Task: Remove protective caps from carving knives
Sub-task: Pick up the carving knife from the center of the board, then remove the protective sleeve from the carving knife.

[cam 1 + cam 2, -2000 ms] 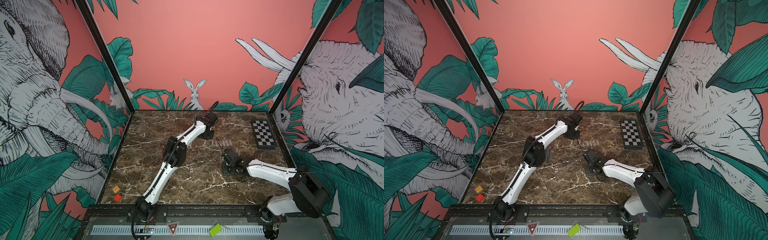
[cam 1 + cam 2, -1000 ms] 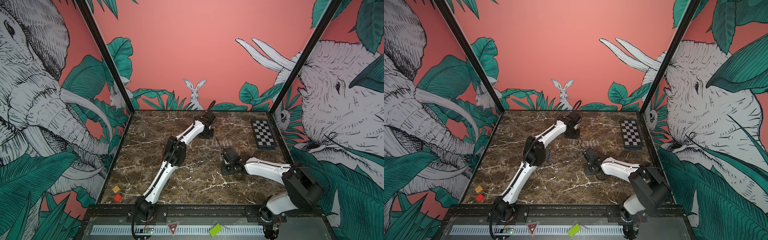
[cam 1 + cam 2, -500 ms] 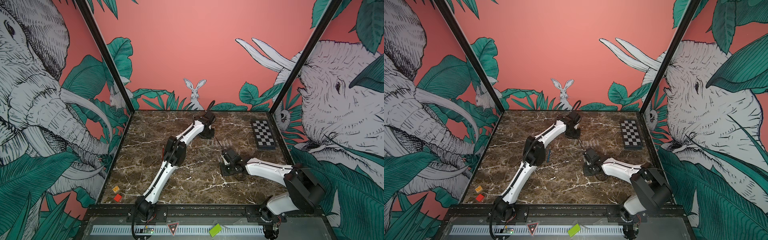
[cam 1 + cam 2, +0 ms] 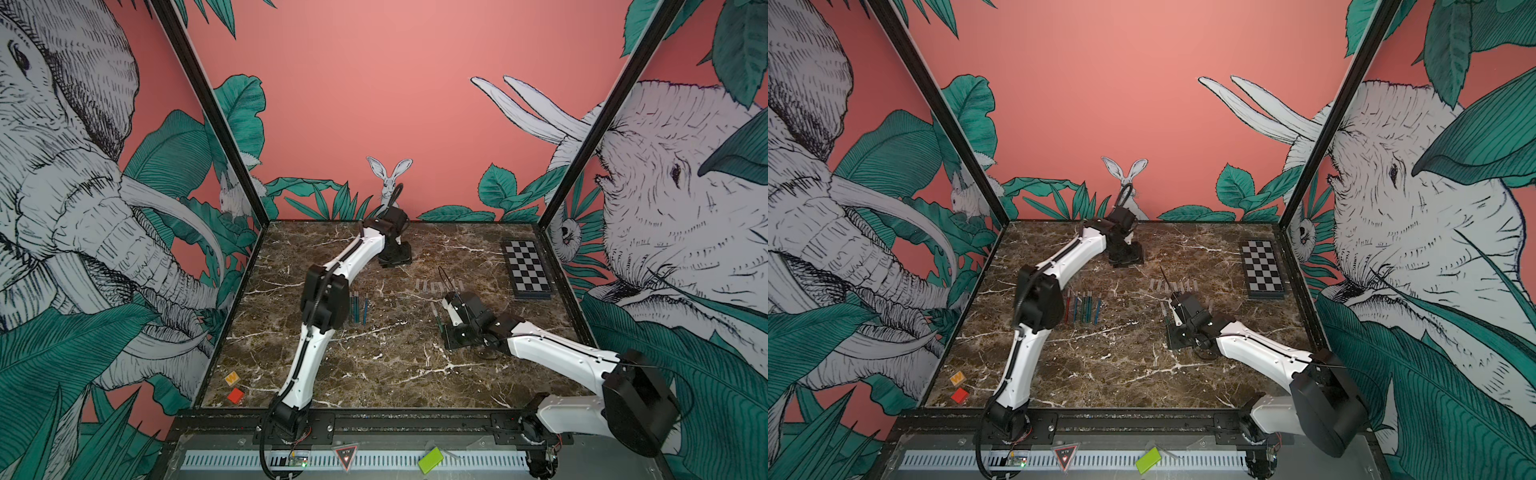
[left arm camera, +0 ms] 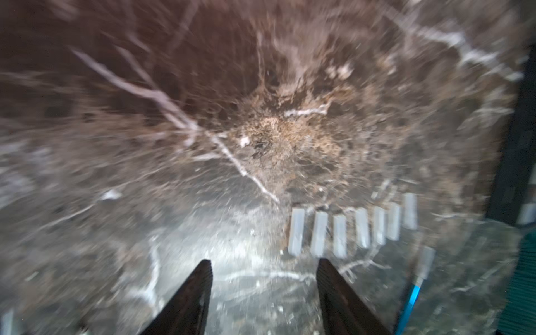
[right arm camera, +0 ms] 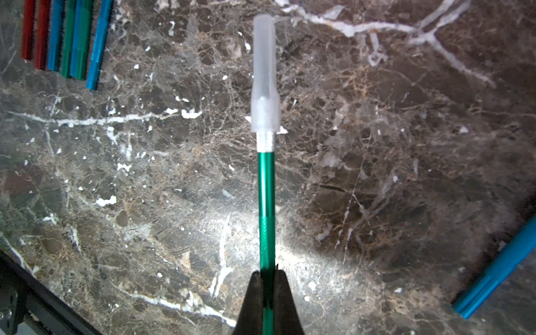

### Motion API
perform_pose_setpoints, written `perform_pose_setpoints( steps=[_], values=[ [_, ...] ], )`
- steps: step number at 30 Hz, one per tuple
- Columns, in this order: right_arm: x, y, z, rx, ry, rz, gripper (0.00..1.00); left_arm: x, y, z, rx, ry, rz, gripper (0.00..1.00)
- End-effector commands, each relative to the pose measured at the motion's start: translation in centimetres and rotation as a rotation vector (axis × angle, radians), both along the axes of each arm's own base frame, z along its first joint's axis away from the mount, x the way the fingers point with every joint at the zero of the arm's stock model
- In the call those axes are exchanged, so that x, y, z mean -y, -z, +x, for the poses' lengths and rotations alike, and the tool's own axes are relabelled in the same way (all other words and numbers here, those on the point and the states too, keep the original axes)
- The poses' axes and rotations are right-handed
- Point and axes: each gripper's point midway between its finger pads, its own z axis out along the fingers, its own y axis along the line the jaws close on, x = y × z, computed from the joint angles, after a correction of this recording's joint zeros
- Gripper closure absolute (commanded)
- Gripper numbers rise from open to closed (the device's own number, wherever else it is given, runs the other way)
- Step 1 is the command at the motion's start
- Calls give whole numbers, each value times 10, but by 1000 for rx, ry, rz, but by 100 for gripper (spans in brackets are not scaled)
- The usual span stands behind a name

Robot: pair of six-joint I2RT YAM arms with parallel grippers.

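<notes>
The right gripper (image 6: 266, 275) is seen pinched on the handle of a green carving knife (image 6: 266, 203), held right of centre over the marble table (image 4: 374, 374), with a protective cap (image 6: 265, 75) seated on its tip. The left gripper (image 5: 264, 266) is found at the far middle, jaws spread with nothing between them. Between the two a row of loose caps (image 5: 356, 229) is laid, a capped blue knife (image 5: 412, 293) beside it, and a row of coloured knives (image 4: 1084, 307) is laid left of centre.

1. Both top views: high at front, facing back wall (image 4: 374, 104), far off, sharing the whole worktop (image 4: 395, 374).
2. Left wrist: close, blurred, down past left fingers (image 5: 188, 301) at worktop.
3. Right wrist: close, down along green knife (image 6: 266, 203) between right fingers (image 6: 252, 301).
</notes>
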Motion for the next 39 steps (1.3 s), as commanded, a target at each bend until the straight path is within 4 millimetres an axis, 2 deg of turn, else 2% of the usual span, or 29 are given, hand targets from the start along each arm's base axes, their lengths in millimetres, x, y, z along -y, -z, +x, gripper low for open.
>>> perform_pose_setpoints(
  steps=[1,5,8,12,16,19,22,24,25,26,31,39],
  values=[
    [-6,-9,-6,11,-40,34,100,0,-58,-29,75,-83,-158,31],
    [-19,-20,-10,23,-81,61,100,-5,-31,-70,-25,-176,-277,27],
    [-31,-24,-15,20,-122,65,100,1,-16,-89,-75,-214,-339,26],
    [-41,-26,-16,20,-122,75,100,10,-11,-107,-92,-221,-338,25],
    [-52,-33,-19,36,-132,100,100,16,4,-125,-117,-246,-324,25],
    [-55,-32,-21,39,-145,74,100,19,12,-128,-138,-275,-350,28],
    [-58,-32,-22,37,-147,68,100,23,10,-127,-139,-280,-367,32],
    [-58,-35,-20,48,-141,59,100,24,9,-126,-137,-283,-369,40],
    [-56,-34,-20,50,-133,52,100,34,9,-137,-143,-249,-366,42],
    [-56,-36,-18,56,-126,50,100,36,10,-140,-150,-243,-363,44],
    [-56,-36,-15,61,-109,43,100,36,22,-149,-180,-229,-338,58],
    [-58,-34,-13,67,-107,12,100,36,23,-154,-192,-210,-315,89]
  ],
)
